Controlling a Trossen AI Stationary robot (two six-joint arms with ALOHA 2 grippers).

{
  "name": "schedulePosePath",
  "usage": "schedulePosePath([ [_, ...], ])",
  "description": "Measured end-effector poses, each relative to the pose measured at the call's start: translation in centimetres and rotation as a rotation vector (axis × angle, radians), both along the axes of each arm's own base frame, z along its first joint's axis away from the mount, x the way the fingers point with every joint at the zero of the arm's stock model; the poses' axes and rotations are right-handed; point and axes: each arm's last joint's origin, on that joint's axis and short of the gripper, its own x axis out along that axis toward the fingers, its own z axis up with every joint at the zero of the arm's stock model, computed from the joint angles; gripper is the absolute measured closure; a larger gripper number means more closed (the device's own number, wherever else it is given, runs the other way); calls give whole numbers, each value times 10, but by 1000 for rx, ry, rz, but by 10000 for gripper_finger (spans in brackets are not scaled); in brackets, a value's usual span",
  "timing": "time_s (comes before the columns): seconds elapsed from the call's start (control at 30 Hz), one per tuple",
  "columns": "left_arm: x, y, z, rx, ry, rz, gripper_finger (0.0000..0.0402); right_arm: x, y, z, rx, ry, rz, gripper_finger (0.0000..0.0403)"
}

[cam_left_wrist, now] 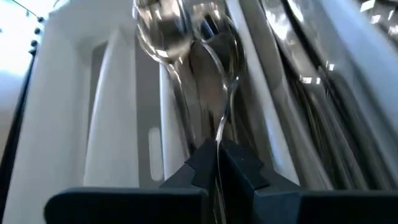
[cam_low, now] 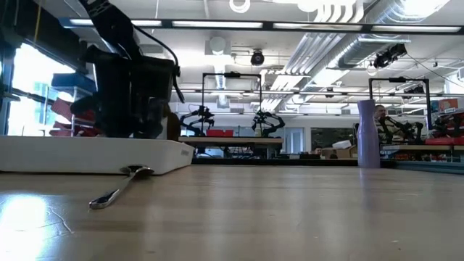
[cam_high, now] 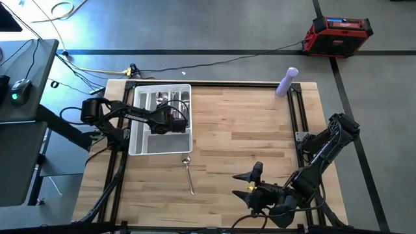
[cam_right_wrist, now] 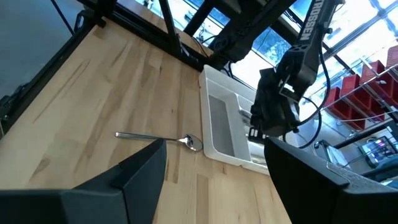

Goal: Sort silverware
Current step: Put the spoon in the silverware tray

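Over on the left, the left gripper (cam_high: pixel 174 121) is down inside the white tray (cam_high: pixel 138 147), and its wrist view tells the story: the two dark fingers (cam_left_wrist: pixel 245 171) are pinched tight on the thin handle of a spoon (cam_left_wrist: pixel 214 74), bowl pointing away, hovering right over a stack of spoons (cam_left_wrist: pixel 163 31) lying in one long slot. That looks like a matching drop, like with like, with the narrow grip on the handle keeping the bowl free to settle among the others. The neighbouring slots hold more long silverware (cam_left_wrist: pixel 311 81), too blurred to name.

Moving right, just off the tray's near edge, one lone spoon (cam_high: pixel 188 174) lies flat on the wooden table (cam_high: pixel 260 130), bowl toward the tray. It reads as the next piece to sort.

Further right, the right gripper (cam_high: pixel 249 184) waits raised near the table's front edge, fingers spread wide and holding nothing, aimed toward that spoon. At the far corner stands a purple bottle (cam_high: pixel 286 82), clear of the work.
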Motion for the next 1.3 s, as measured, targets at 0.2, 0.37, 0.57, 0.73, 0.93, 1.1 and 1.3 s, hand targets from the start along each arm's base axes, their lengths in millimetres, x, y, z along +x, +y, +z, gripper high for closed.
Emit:
schedulePosePath([
  [0.2,0,-6,9,-95,102,-53,323,0,0,0,15,-3,-7,149],
  [0.37,4,-21,42,-80,231,-70,265,0,0,0,10,1,-7,149],
  [0.57,17,-53,76,-29,163,-106,242,0,0,0,13,0,-8,149],
  [0.73,22,-71,66,-301,155,-193,268,0,0,0,13,0,-7,149],
  [0.93,20,-81,64,-401,178,-233,357,0,0,-1,16,2,-5,149],
  [1.1,22,-71,64,-436,178,-225,393,0,0,-1,16,3,-5,149],
  [1.3,25,-48,54,-552,134,-189,400,0,0,-1,22,2,-6,149],
])
